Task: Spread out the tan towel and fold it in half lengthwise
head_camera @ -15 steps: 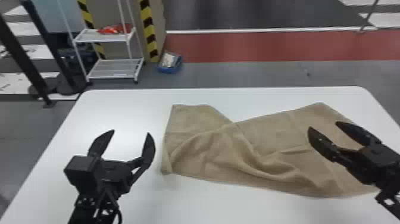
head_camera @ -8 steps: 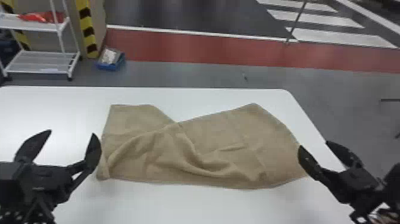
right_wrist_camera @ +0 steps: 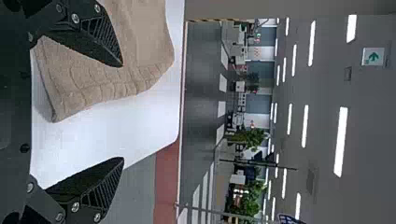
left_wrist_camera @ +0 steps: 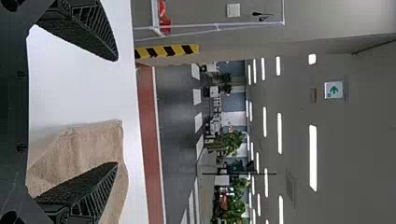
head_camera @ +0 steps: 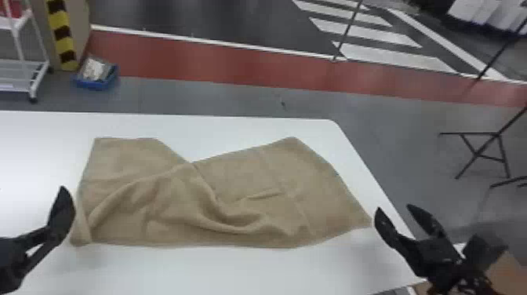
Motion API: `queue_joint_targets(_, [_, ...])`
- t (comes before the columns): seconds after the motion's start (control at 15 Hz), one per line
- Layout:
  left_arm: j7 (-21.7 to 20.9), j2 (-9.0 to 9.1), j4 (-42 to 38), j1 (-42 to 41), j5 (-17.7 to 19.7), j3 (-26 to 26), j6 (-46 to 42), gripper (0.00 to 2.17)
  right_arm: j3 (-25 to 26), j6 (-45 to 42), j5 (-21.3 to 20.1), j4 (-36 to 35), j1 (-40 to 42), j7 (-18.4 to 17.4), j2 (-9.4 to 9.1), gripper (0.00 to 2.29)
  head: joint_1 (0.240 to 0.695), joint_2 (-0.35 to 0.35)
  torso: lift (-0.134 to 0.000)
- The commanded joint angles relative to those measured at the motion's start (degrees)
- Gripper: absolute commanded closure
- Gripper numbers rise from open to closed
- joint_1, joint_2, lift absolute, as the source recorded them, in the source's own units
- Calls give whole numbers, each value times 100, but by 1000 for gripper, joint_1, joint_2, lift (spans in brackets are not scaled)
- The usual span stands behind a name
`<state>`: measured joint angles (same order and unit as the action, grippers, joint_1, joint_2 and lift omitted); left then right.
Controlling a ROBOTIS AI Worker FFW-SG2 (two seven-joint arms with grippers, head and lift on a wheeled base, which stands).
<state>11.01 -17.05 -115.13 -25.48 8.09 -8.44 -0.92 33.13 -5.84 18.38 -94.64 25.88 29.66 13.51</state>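
Nearest you, both grippers are spread wide and empty. Your left gripper [head_camera: 60, 215] is just beside the towel's near left corner; your right gripper [head_camera: 394, 208] is just off its right-hand tip. Neither touches the cloth. Past the right gripper, a brown object [head_camera: 507, 274] sits at the head view's lower right, partly hidden by the arm.

The tan towel [head_camera: 243, 184] lies across the white table [head_camera: 235, 268] between them. In your way is a thick, rumpled fold running from its near left corner up over the middle and down toward the near right, with a notch in the far edge.

Beyond the table, you have a black stand [head_camera: 480, 153] on the floor to the right, and a white rack [head_camera: 23, 74] at far left, near a blue bin [head_camera: 94, 83] and a yellow-and-black striped post [head_camera: 62, 35]. Farther off come a red floor strip [head_camera: 235, 64] and white crossing stripes [head_camera: 392, 55].
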Motion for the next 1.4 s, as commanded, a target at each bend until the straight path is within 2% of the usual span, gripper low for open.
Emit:
queue_joint_targets(0.0, [-2,0,-9,-10,0,0,0,80,229,53,95,745,-496,356,99,194,695,-350,-128])
queue_joint_targets(0.2, [-2,0,-35,-71,-27,-17,-17,80,106,106,-89,1246,-804,479,363,279,695,-350,-128])
queue_joint_targets(0.47, [6,-9,-18,-89,-27,36,-17,80,-149,299,-467,1695,-1252,769,451,286,695,-350,-128])
queue_joint_targets(0.67, [-38,0,-18,-80,-27,36,-35,80,-237,422,-590,1844,-1375,769,451,464,695,-350,-128])
queue_joint_targets(0.8, [-29,-9,-9,-62,-18,44,-35,80,-193,422,-555,1870,-1384,787,451,464,695,-350,-128])
queue_joint_targets(0.93, [-29,0,17,-36,-18,44,-35,80,-52,546,-379,1862,-1366,998,451,464,695,-350,-128])
queue_joint_targets(1.07, [-38,9,61,8,-18,27,-17,80,36,721,-300,1642,-1226,1051,433,464,695,-350,-128])
queue_joint_targets(1.33, [-38,9,105,52,-18,0,-17,80,97,950,-291,1457,-1085,1112,390,468,695,-350,-128])
